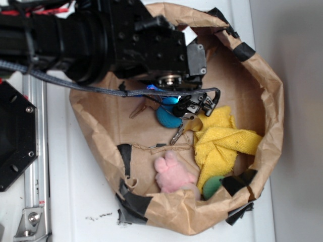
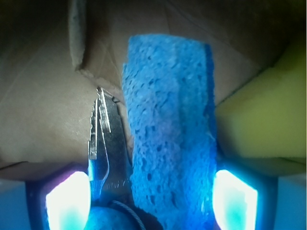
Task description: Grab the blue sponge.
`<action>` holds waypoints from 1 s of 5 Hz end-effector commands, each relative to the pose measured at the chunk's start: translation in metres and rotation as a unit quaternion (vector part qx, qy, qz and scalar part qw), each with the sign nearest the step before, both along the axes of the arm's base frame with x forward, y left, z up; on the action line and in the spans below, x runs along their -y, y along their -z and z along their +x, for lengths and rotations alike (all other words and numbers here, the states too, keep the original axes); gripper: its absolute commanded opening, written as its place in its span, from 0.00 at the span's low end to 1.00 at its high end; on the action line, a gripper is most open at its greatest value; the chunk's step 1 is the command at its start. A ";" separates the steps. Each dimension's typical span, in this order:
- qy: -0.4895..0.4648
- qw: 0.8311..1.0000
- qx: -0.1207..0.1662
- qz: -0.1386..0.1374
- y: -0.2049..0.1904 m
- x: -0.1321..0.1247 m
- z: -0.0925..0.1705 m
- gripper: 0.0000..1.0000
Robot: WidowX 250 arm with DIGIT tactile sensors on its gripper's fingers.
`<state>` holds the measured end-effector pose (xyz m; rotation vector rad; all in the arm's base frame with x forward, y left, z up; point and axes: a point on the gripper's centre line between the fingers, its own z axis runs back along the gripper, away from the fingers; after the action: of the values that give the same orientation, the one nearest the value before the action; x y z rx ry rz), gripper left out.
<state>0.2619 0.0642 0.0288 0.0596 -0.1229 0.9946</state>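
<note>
Wrist view shows the bright blue porous oblong sponge [image 2: 170,134] standing between my claw [image 2: 152,194] fingers, beside metal keys [image 2: 105,143]. Claw seems open around it; closing comes next, I judge.

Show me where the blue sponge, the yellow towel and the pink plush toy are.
blue sponge [image 2: 170,129], wrist view, middle of its porous face.
yellow towel [image 1: 222,138], exterior view, center of the crumpled cloth.
pink plush toy [image 1: 172,174], exterior view, its body.

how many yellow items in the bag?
1 clearly: the yellow cloth, bunched at the right of the paper bag, beside the gripper. More may be hidden under it.
</note>
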 end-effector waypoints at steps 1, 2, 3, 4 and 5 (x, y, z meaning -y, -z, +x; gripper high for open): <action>0.031 0.999 0.015 0.028 -0.012 -0.050 0.003 1.00; 0.017 0.999 0.012 0.027 -0.011 -0.057 0.005 1.00; 0.020 0.999 0.005 0.028 -0.004 -0.056 0.007 0.00; 0.025 0.999 0.004 0.033 -0.005 -0.053 0.007 0.00; 0.042 0.998 -0.005 0.041 -0.003 -0.049 0.009 0.00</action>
<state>0.2741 0.0954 0.0244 0.1321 -0.1329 0.8999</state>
